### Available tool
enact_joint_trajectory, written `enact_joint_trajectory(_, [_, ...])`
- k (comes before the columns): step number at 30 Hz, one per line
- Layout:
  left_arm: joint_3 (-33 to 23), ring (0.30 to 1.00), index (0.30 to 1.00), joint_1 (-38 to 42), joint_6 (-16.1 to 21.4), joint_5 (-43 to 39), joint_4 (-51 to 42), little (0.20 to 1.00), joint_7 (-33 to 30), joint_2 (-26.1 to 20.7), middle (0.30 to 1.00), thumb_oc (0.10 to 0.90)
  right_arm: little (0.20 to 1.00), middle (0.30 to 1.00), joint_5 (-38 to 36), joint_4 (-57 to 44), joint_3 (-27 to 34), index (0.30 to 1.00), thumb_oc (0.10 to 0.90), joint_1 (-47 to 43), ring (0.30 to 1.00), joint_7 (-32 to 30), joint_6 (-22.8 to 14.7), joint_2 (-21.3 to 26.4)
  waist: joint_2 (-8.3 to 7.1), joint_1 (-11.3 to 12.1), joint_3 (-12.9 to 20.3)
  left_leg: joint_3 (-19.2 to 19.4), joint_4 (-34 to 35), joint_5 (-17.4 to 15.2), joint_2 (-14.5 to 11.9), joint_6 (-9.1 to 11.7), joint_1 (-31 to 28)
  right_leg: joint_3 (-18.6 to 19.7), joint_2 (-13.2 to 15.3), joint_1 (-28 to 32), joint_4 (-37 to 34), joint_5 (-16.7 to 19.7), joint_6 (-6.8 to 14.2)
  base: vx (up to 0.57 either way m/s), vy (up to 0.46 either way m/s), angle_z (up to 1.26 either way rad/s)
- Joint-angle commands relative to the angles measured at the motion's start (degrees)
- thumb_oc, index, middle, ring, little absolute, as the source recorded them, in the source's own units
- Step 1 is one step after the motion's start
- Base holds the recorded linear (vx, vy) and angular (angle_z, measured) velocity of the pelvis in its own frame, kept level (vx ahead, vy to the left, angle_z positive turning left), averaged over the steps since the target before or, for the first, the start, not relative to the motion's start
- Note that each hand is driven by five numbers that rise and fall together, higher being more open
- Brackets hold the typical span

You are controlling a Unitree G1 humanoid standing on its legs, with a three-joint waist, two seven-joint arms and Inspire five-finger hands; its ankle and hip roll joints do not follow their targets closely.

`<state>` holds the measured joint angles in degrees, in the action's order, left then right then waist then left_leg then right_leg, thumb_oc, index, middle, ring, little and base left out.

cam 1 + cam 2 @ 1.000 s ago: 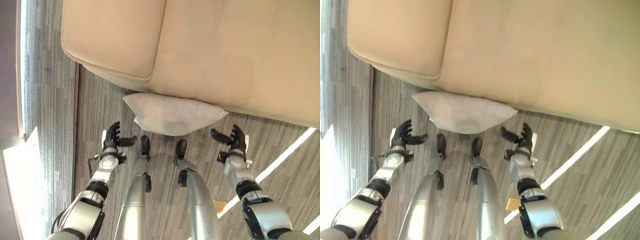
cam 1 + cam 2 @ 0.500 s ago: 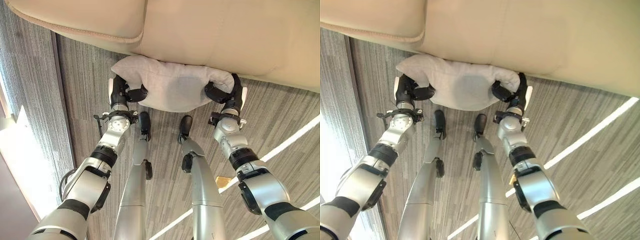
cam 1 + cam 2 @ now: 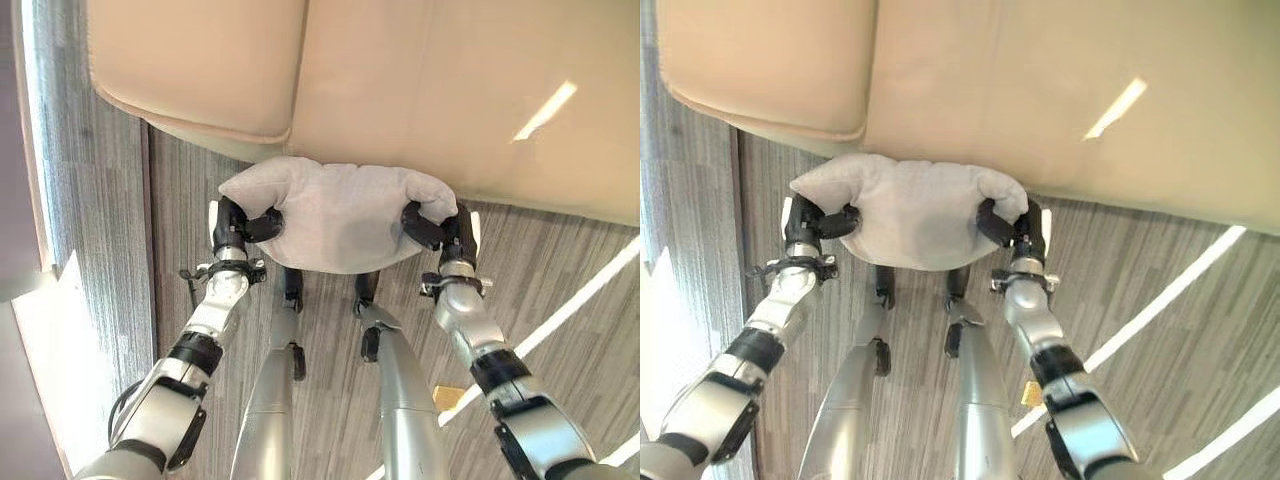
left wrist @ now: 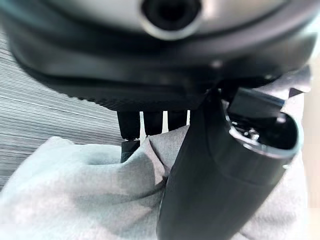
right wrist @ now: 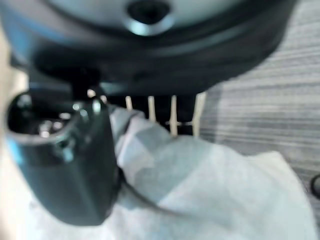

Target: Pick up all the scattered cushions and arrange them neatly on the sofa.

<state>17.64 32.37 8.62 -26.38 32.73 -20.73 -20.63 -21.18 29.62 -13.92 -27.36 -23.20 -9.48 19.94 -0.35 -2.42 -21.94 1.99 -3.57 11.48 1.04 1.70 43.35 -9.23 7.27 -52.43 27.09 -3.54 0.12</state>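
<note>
The left hand [image 3: 232,226] and right hand [image 3: 452,232] each pinch an end of the grey cushion [image 3: 335,215] (it hangs just in front of the sofa [image 3: 420,90]). This looks like the lifting step. Next, raise it onto the seat.

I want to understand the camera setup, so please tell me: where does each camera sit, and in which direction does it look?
Left eye view: on the head, looking down at the grey cushion, the beige sofa and the wood floor; both arms show.
Right eye view: beside it, same scene slightly shifted; the left hand and right hand grip the cushion's ends.
Left wrist view: on the left wrist, looking along its thumb into the cushion.
Right wrist view: on the right wrist, likewise.
All four views share the cushion.
</note>
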Motion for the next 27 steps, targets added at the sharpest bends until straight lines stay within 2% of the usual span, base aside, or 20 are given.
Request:
enact_joint_trajectory(1, [4.31,0.300,0.300,-1.44,6.48,5.50,-6.59,0.300,6.11,4.65,0.300,0.400,0.300,0.300,2.03,-6.38,-2.24,0.300,0.400,0.30,0.300,5.44,-7.02,-4.07,-0.57,-0.84,9.69,-1.61,-3.61,-10.51,1.40,1.29,-3.66,-0.75,0.75,9.54,-19.29,7.99,7.27,0.09,-0.033,-0.08])
enact_joint_trajectory(5, [3.96,0.300,0.300,-10.46,6.56,6.24,-14.54,0.300,8.43,4.23,0.300,0.400,0.300,0.300,3.74,-13.11,0.42,0.300,0.400,10.49,0.300,8.44,-6.82,-2.65,-1.17,-0.81,10.76,-1.35,-0.46,-11.40,1.15,1.16,-15.64,-1.35,0.27,22.78,-23.06,7.18,7.33,0.15,-0.053,-0.08])
enact_joint_trajectory(7, [2.56,0.300,0.300,-17.26,6.16,4.88,-18.67,0.300,10.36,2.90,0.300,0.400,0.300,0.300,4.11,-16.93,2.88,0.300,0.400,17.14,0.300,10.24,-6.38,-2.22,-1.31,-0.90,12.81,-1.10,1.06,-12.24,0.45,0.89,-23.20,-1.18,-0.45,31.14,-25.64,6.60,7.46,0.25,-0.066,0.02])
enact_joint_trajectory(10, [1.23,0.300,0.300,-23.28,5.57,4.60,-22.58,0.300,12.06,1.37,0.300,0.400,0.300,0.300,6.48,-21.11,5.69,0.300,0.400,24.24,0.300,11.94,-5.58,-0.97,-1.35,-1.58,15.50,-0.35,1.53,-13.47,-0.98,1.07,-30.62,-0.38,-2.07,38.97,-26.87,4.64,7.11,0.20,-0.102,-0.09])
enact_joint_trajectory(13, [0.94,0.300,0.300,-25.36,5.36,4.54,-23.67,0.300,12.53,0.84,0.300,0.400,0.300,0.300,7.15,-22.23,7.05,0.300,0.400,27.26,0.300,12.19,-5.40,-0.67,-1.68,-1.94,16.01,0.19,-1.25,-15.25,-1.99,1.61,-33.32,-0.17,-3.02,43.22,-27.65,3.13,6.53,0.08,-0.096,-0.02])
enact_joint_trajectory(17, [0.94,0.300,0.300,-27.03,5.10,4.04,-23.87,0.300,12.63,0.99,0.300,0.400,0.300,0.300,7.68,-22.22,8.08,0.300,0.400,29.30,0.300,12.02,-5.21,-0.06,-2.49,-1.90,15.75,0.56,-8.96,-16.14,-2.66,2.33,-33.10,0.29,-3.29,47.35,-28.37,2.17,5.82,0.03,-0.045,-0.02])
enact_joint_trajectory(18, [0.96,0.300,0.300,-27.12,5.13,4.01,-24.04,0.300,12.49,1.08,0.300,0.400,0.300,0.300,7.60,-22.30,8.03,0.300,0.400,29.27,0.300,12.00,-5.12,-0.06,-2.67,-1.64,15.46,-0.28,-10.88,-15.64,-2.45,2.61,-32.61,0.73,-3.25,47.78,-28.41,2.23,5.77,0.01,0.033,-0.14])
enact_joint_trajectory(19, [1.11,0.300,0.300,-27.14,5.07,4.26,-24.33,0.300,12.21,1.47,0.300,0.400,0.300,0.300,7.51,-22.34,8.07,0.300,0.400,29.10,0.300,11.65,-5.09,-0.23,-3.07,-1.13,14.97,-2.95,-11.89,-16.05,-0.80,2.58,-31.13,1.49,-3.07,48.06,-28.57,2.51,5.76,0.00,0.038,-0.45])
enact_joint_trajectory(20, [1.12,0.300,0.300,-27.15,5.07,4.27,-24.33,0.300,12.20,1.46,0.300,0.400,0.300,0.300,7.52,-22.36,8.08,0.300,0.400,29.11,0.300,11.65,-5.08,-0.24,-3.09,-1.14,14.96,-2.95,-11.92,-16.09,-0.77,2.55,-31.15,1.48,-3.04,48.11,-28.59,2.49,5.78,0.06,0.065,-0.55])
enact_joint_trajectory(21, [1.01,0.300,0.300,-27.41,4.81,4.76,-24.39,0.300,12.05,1.66,0.300,0.400,0.300,0.300,7.86,-22.45,8.05,0.300,0.400,29.05,0.300,11.48,-4.94,-0.28,-3.17,-0.93,15.42,-4.64,-9.36,-16.87,0.43,2.19,-30.90,2.19,-3.01,48.52,-29.02,2.67,6.21,0.10,0.069,-0.58])
enact_joint_trajectory(23, [0.81,0.300,0.300,-27.45,4.54,5.11,-24.64,0.300,11.95,1.93,0.300,0.400,0.300,0.300,8.63,-22.78,8.06,0.300,0.400,28.76,0.300,11.13,-4.62,-0.03,-2.80,-0.40,15.54,-5.67,-6.38,-16.54,1.70,1.60,-31.33,3.84,-3.75,48.57,-29.13,3.00,6.59,0.12,0.100,-0.57])
enact_joint_trajectory(27, [1.03,0.300,0.300,-27.40,4.14,5.55,-25.43,0.300,12.51,1.17,0.300,0.400,0.300,0.300,9.12,-23.89,8.07,0.300,0.400,28.36,0.300,10.98,-4.48,0.10,-2.71,-0.58,15.89,-5.12,-5.02,-16.26,1.51,0.70,-32.92,5.83,-4.17,48.70,-28.30,2.63,7.05,0.11,0.117,-0.81])
